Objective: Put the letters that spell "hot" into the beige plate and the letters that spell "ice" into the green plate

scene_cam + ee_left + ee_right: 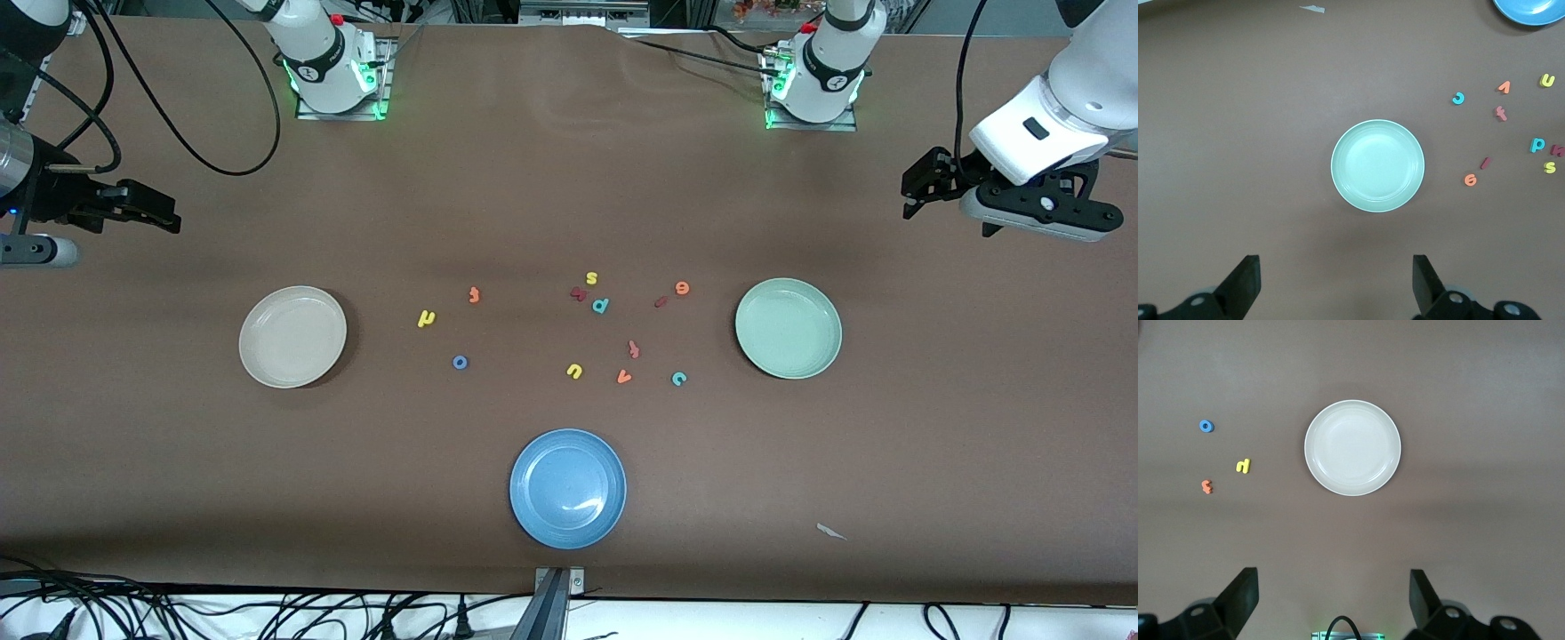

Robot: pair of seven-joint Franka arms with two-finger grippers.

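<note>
The beige plate (292,336) (1352,447) lies empty toward the right arm's end. Between it and the table's middle are the yellow "h" (427,317) (1243,465), orange "t" (474,294) (1206,487) and blue "o" (460,362) (1206,425). The green plate (789,327) (1377,166) lies empty toward the left arm's end, with the dark red "i" (661,301) (1485,163), orange "e" (682,287) (1470,179) and teal "c" (678,379) (1459,99) beside it. My left gripper (925,182) (1336,280) and right gripper (147,209) (1333,597) hang open and empty over the table's ends.
A blue plate (568,488) sits near the front edge. Other letters lie mid-table: yellow "s" (591,278), teal "p" (600,306), a dark red letter (579,293), reddish "t" (634,349), yellow "u" (574,371), orange "v" (624,377). A paper scrap (831,532) lies near the front.
</note>
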